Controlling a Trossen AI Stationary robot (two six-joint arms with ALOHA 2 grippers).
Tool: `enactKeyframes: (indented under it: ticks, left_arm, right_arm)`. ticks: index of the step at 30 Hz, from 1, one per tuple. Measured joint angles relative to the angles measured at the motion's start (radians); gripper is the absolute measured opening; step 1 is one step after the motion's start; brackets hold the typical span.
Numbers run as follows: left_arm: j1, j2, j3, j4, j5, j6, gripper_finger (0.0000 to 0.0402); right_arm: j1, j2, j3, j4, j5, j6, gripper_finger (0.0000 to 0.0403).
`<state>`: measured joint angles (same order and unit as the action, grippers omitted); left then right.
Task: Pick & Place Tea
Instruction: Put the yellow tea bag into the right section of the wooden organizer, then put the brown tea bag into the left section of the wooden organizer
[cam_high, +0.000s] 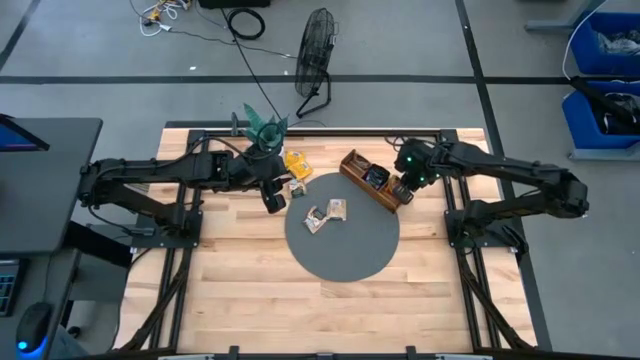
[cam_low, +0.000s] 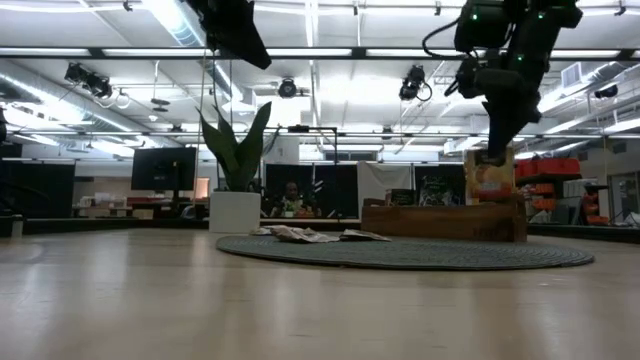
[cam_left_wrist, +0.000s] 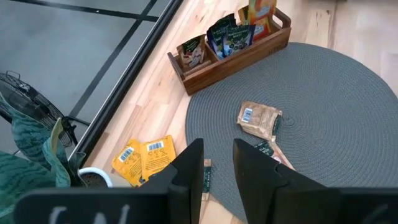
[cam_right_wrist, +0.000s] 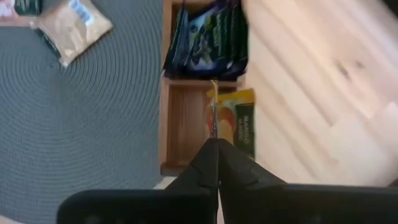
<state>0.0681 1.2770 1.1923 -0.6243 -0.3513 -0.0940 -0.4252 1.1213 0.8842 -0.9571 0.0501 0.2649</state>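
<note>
The tea is small flat packets. Two yellow ones (cam_high: 296, 163) lie on the wood beside the potted plant (cam_high: 262, 128), and a small one (cam_high: 297, 190) rests at the edge of the grey mat (cam_high: 345, 255). Two pale ones (cam_high: 318, 218) (cam_high: 340, 208) lie flat on the mat. The wooden tray (cam_high: 352, 168) holds dark packets (cam_right_wrist: 208, 31) in its middle compartment. My right gripper (cam_right_wrist: 214, 146) is over the tray's end compartment, shut on a yellow packet (cam_low: 490, 178). My left gripper (cam_left_wrist: 217, 171) hovers open above the mat's edge, empty. My right gripper pinches the yellow packet's top edge (cam_right_wrist: 213, 127) between its two fingers, coming from above and pointing steeply down. The packet hangs upright below the fingers. Its lower part is down inside the tray's end compartment (cam_low: 492, 205), behind the tray wall.
The plant's white pot (cam_low: 235, 212) stands at the table's far edge behind my left arm. A black fan (cam_high: 315, 50) stands on the floor beyond the table. Bare wood lies at the table's near side (cam_high: 330, 310).
</note>
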Motion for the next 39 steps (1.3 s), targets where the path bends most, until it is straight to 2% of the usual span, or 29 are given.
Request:
enactKeyframes:
  ticks: [7, 20, 25, 32, 39]
  left_arm:
    - [0.0, 0.0, 0.0, 0.001, 0.0, 0.0, 0.009]
    - [0.0, 0.001, 0.0, 0.0, 0.0, 0.0, 0.009]
    - [0.0, 0.001, 0.0, 0.0, 0.0, -0.006, 0.009]
    - [0.0, 0.001, 0.0, 0.0, 0.0, -0.008, 0.009]
    - [0.0, 0.001, 0.0, -0.014, 0.0, -0.022, 0.009]
  right_arm:
    - [-0.001, 0.001, -0.083, 0.099, -0.016, 0.028, 0.0]
    - [-0.002, 0.001, -0.166, 0.173, -0.012, 0.07, 0.0004]
    - [-0.002, 0.001, -0.177, 0.177, -0.003, 0.086, 0.0033]
    - [-0.004, 0.001, -0.173, 0.175, 0.013, 0.086, 0.0093]
    - [-0.004, 0.001, -0.06, 0.172, 0.028, -0.027, 0.0139]
